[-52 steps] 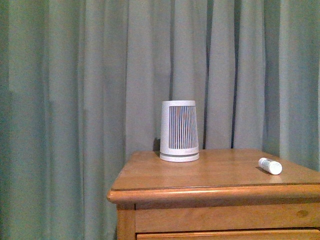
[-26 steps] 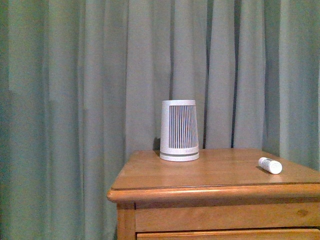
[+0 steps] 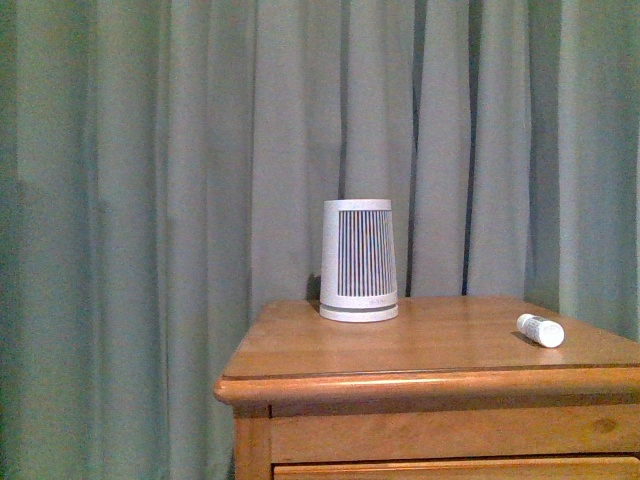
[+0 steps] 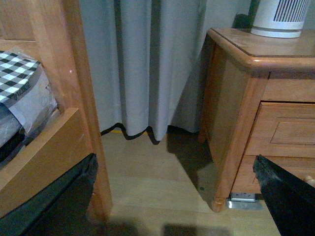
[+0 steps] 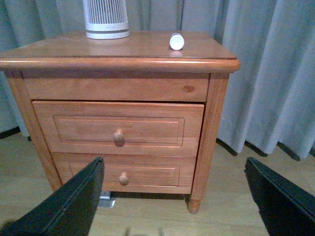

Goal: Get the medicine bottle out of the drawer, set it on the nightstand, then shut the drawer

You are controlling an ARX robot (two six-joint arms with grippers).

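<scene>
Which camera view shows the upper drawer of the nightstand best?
The right wrist view: the drawer shows whole, with its knob and panel front, closed flush with the nightstand's front. The front view shows only the top edge of the drawer at the picture's bottom. The left wrist view shows only one end of its front.

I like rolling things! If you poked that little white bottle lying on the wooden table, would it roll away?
Probably: the medicine bottle is round and lies on its side on the nightstand, whose top looks glossy. It looks light, so a gentle poke might move it.
</scene>
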